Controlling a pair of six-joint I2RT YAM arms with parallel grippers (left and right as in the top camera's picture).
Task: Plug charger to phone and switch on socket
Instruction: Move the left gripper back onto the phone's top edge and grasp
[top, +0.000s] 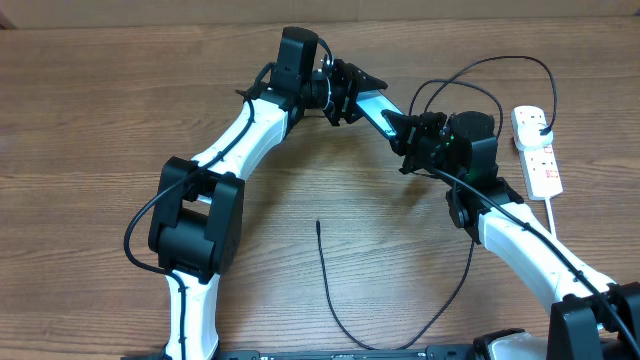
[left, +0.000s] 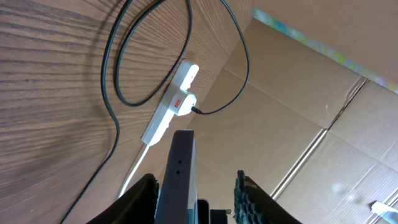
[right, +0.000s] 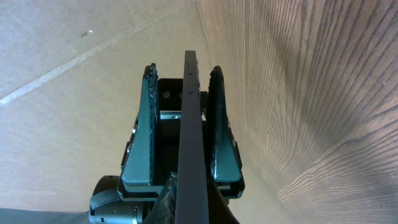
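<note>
The right jaws pinch the phone (right: 191, 155) edge-up, seemingly steadying it for plugging. The left jaws straddle its other end, spread, not gripping. The charger (top: 321, 255) lies on the table.

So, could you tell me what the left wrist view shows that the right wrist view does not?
Only the left wrist view shows the socket with its red switch, the charger looping over the table and running to it, and the left pincer, jaws apart around the phone. Only the right wrist view shows the right pincer shut on the phone. Both show the phone edge-on, the wooden table and cardboard behind.
</note>
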